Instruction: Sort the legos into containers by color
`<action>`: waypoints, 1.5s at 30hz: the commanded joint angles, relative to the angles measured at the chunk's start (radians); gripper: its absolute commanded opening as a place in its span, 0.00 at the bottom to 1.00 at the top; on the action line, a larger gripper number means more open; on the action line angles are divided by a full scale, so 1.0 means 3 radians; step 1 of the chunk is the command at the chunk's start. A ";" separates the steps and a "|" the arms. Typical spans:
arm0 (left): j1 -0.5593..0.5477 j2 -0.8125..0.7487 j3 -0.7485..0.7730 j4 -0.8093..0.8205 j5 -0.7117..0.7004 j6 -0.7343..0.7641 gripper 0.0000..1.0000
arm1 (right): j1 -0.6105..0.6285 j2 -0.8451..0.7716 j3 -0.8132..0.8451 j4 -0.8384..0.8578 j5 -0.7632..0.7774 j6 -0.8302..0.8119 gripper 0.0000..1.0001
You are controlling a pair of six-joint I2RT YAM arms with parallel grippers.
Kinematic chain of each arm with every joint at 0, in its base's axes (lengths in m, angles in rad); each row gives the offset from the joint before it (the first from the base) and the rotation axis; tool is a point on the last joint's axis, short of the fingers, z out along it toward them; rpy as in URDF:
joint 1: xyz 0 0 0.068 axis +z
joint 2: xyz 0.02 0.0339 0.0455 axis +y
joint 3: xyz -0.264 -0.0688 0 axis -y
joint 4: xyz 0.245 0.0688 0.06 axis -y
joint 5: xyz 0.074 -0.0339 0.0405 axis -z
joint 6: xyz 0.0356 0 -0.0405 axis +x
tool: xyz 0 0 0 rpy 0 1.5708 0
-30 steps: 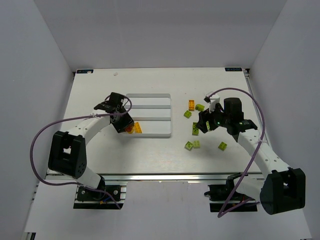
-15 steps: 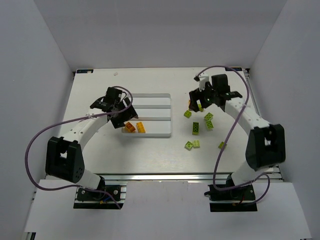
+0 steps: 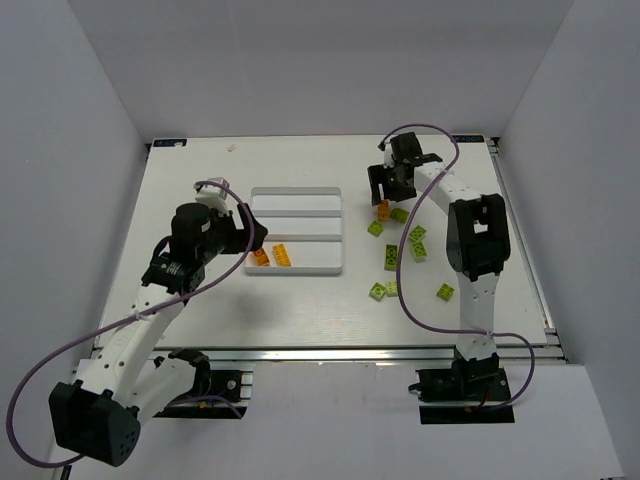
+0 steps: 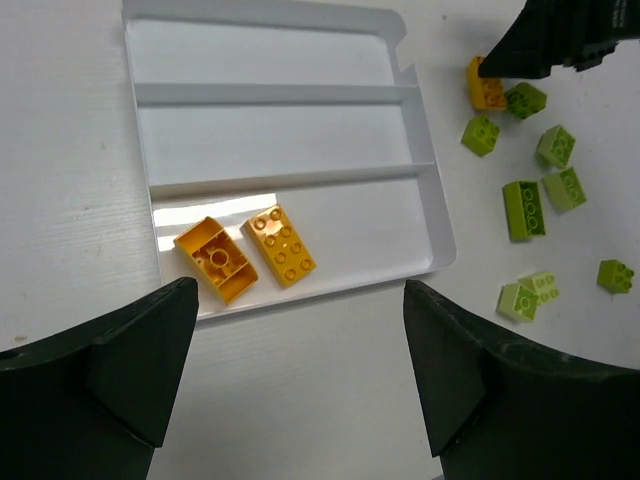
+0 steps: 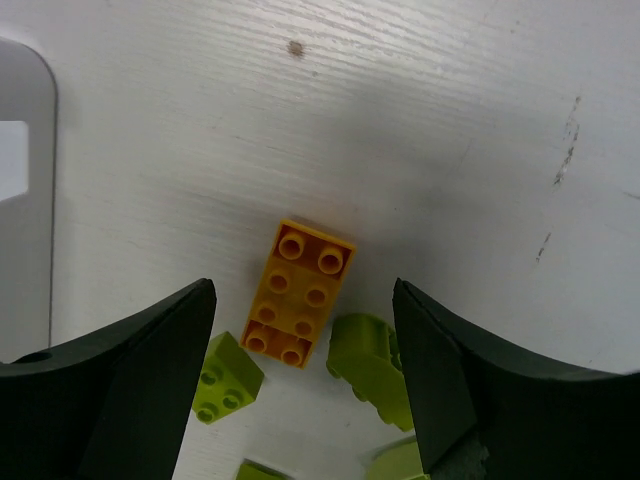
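Note:
The white tray [image 3: 310, 192] has three long containers. Two orange legos [image 3: 261, 256] [image 3: 282, 254] lie in the nearest one, also seen in the left wrist view [image 4: 217, 258] [image 4: 281, 245]. My left gripper [image 3: 255, 238] [image 4: 300, 290] hangs open and empty above the tray's near left end. A third orange lego [image 3: 383, 210] [image 5: 298, 293] lies on the table right of the tray. My right gripper [image 3: 386, 193] [image 5: 304, 287] is open over it, one finger on each side, apart from it. Several lime green legos [image 3: 391, 257] [image 4: 524, 208] [image 5: 366, 360] are scattered near it.
A green brick [image 5: 226, 378] and another green one flank the orange brick's near end, close to my right fingers. More green bricks [image 3: 445, 292] [image 3: 378, 291] lie nearer the front right. White walls enclose the table; a small white scrap [image 3: 232, 148] lies far left.
My left gripper opened, left an orange brick in the tray's near compartment and drew back. My right arm swung from the green bricks to the far orange brick.

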 commanded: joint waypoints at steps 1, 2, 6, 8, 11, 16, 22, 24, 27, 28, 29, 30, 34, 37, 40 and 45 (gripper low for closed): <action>0.0025 -0.0091 -0.0170 0.0197 0.0005 0.0176 0.93 | 0.0032 -0.0002 0.0143 -0.0042 0.0162 0.0265 0.76; 0.0025 -0.0096 -0.0160 0.0171 -0.0025 0.0206 0.93 | 0.0033 0.0023 0.0128 -0.0042 0.0162 0.0270 0.76; 0.0025 -0.0203 -0.0175 0.0156 -0.0066 0.0222 0.93 | 0.0078 0.0049 0.0000 -0.0052 0.0132 0.0316 0.71; 0.0025 -0.0255 -0.0191 0.0156 -0.0097 0.0227 0.93 | 0.0104 0.0049 -0.0056 -0.0042 0.0106 0.0322 0.68; 0.0025 -0.0280 -0.0186 0.0145 -0.0128 0.0237 0.93 | 0.0140 0.0085 -0.0113 -0.0036 0.0152 0.0311 0.65; 0.0025 -0.0306 -0.0185 0.0130 -0.0169 0.0242 0.93 | 0.0171 0.0162 -0.0082 -0.0042 0.0325 0.0311 0.62; 0.0025 -0.0332 -0.0206 0.0130 -0.0199 0.0242 0.94 | 0.0155 0.0187 -0.0097 -0.0042 0.0341 0.0240 0.41; 0.0025 -0.0321 -0.0206 0.0135 -0.0184 0.0242 0.93 | 0.0166 0.0167 -0.0118 -0.0031 0.0306 0.0174 0.28; 0.0025 -0.0296 -0.0206 0.0130 -0.0179 0.0242 0.93 | 0.0186 0.0050 -0.0133 0.0014 0.0097 -0.0168 0.08; 0.0025 -0.0296 -0.0201 0.0130 -0.0179 0.0242 0.93 | 0.0226 -0.0093 -0.0159 0.0096 0.0065 -0.0286 0.00; 0.0025 -0.0296 -0.0206 0.0130 -0.0174 0.0242 0.93 | 0.0242 -0.0170 -0.0184 0.0147 0.0019 -0.0499 0.00; 0.0025 -0.0296 -0.0206 0.0130 -0.0174 0.0247 0.93 | 0.0242 -0.0272 -0.0281 0.0198 -0.0128 -0.0618 0.00; 0.0025 -0.0321 -0.0211 0.0135 -0.0189 0.0253 0.93 | 0.0385 -0.0839 -0.0501 0.0322 -0.0812 -0.1278 0.00; 0.0025 -0.0336 -0.0221 0.0145 -0.0199 0.0258 0.93 | 0.0538 -0.1039 -0.0659 0.0255 -0.1259 -0.1621 0.00; 0.0025 -0.0321 -0.0221 0.0156 -0.0179 0.0263 0.93 | 0.0814 -0.1050 -0.0772 0.0117 -0.1453 -0.1912 0.00; 0.0025 -0.0347 -0.0237 0.0171 -0.0184 0.0273 0.93 | 0.1290 -0.0795 -0.0701 0.0050 -0.1286 -0.2020 0.02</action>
